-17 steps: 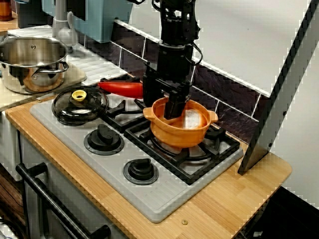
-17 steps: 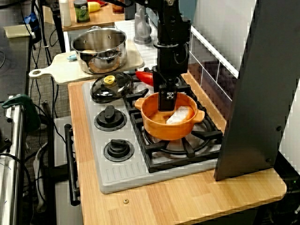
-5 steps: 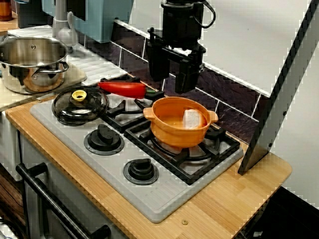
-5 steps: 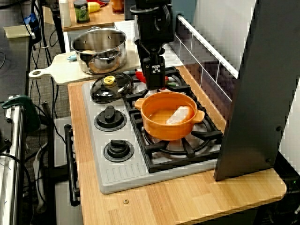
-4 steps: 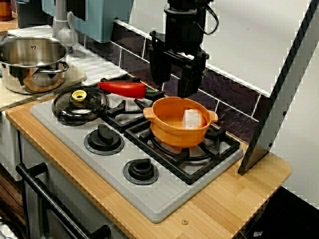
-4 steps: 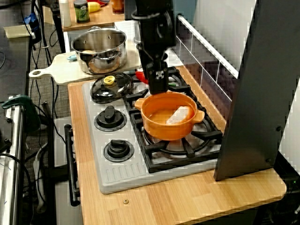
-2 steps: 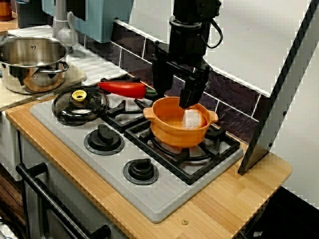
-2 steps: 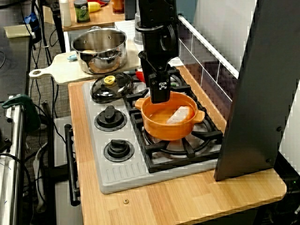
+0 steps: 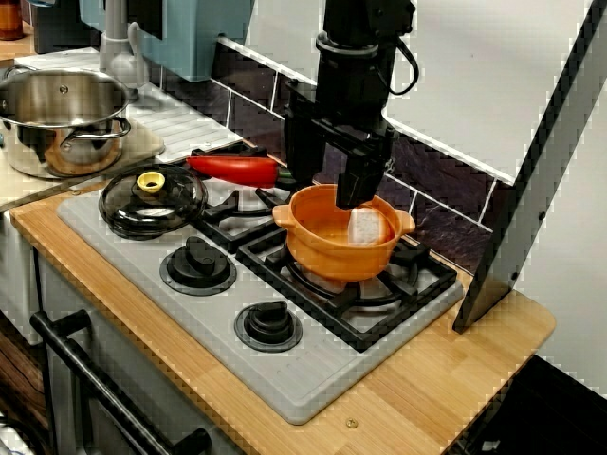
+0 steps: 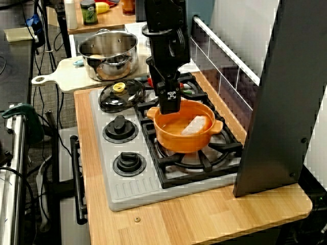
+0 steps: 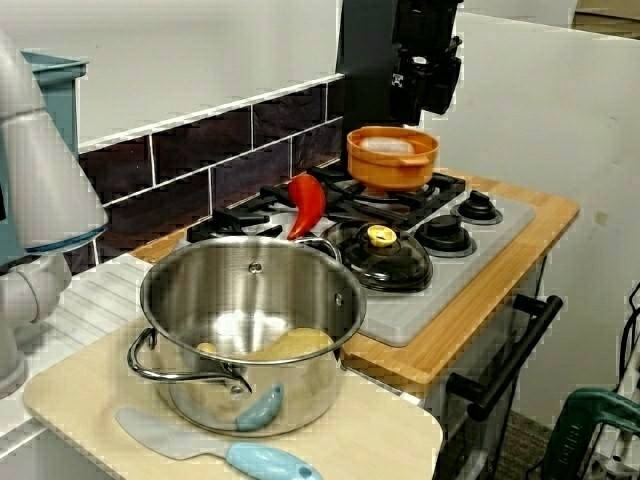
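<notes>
**At frame centre, the gripper (image 9: 328, 190) is low over the orange pot (image 9: 341, 258) again**

I see it has dipped from its raised hover a second ago. Its jaws are spread and empty, just above the pot's back-left rim. The pale block (image 9: 365, 226) lies loose inside, released. Upper left, the steel pot (image 9: 28, 156) holds yellowish lumps (image 11: 285, 345).

In the front view a grey stove (image 9: 313, 379) sits on a wooden counter (image 9: 446, 379). A dark glass lid (image 9: 152, 199) with a yellow knob lies at the stove's 9 o'clock. A red pepper (image 9: 232, 169) lies near the lid, at its 2 o'clock. Two black dials (image 9: 197, 261) sit at the lid's 4 o'clock. A steel pot (image 9: 62, 118) stands at the lid's 10 o'clock on a pale board (image 10: 51, 77). In the view from the sink end, a blue spatula (image 11: 230, 452) lies at the pot's 6 o'clock.
</notes>
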Available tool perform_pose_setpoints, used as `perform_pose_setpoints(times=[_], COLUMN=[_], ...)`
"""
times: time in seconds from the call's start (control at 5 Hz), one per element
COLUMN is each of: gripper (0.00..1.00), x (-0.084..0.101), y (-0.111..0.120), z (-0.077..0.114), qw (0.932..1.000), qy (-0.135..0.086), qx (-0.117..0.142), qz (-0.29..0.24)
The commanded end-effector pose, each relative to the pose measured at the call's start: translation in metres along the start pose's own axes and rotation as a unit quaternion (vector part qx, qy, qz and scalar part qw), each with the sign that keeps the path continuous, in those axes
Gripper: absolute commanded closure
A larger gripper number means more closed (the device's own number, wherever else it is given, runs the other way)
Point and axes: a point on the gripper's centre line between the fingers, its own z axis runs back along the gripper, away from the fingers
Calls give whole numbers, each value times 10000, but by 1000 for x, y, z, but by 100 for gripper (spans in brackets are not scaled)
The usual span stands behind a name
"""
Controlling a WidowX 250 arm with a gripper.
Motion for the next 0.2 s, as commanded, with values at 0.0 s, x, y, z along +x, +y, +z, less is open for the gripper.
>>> perform_pose_setpoints(times=[0.0], gripper=[0], x=[5], y=[4], z=[19], qw=[9995], qy=[-295], qx=[-84], qz=[-59])
